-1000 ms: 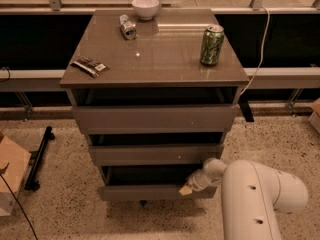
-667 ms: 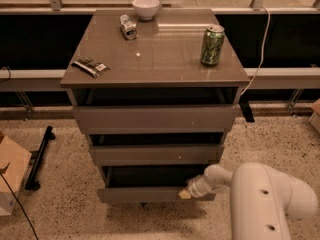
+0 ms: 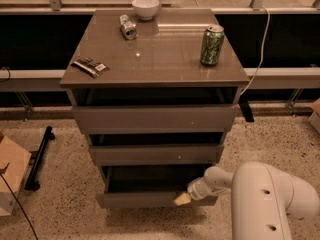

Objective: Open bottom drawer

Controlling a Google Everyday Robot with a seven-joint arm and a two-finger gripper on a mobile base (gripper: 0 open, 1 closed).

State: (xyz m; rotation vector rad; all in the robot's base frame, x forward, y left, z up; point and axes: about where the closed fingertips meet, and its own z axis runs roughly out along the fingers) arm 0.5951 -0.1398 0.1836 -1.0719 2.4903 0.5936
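The bottom drawer (image 3: pixel 145 199) is the lowest of the cabinet's three drawers. Its flat taupe-grey front stands pulled out toward me, and its dark inside (image 3: pixel 150 178) shows above the front. My gripper (image 3: pixel 183 199) is at the right end of the drawer front's top edge, touching it. The white arm (image 3: pixel 270 199) reaches in from the lower right. The middle drawer (image 3: pixel 155 154) and the top drawer (image 3: pixel 155 118) above also stand slightly out.
On the cabinet top (image 3: pixel 165 59) stand a green can (image 3: pixel 212 45), a white bowl (image 3: pixel 146 7), a small lying can (image 3: pixel 128 27) and a dark snack bar (image 3: pixel 90 66). A cardboard box (image 3: pixel 10 179) and black stand (image 3: pixel 37 159) sit left. A cable (image 3: pixel 257 64) hangs right.
The bottom drawer has slid further out toward me, showing more of its dark inside. My gripper has moved with the drawer front, and the arm has drawn back to the lower right.
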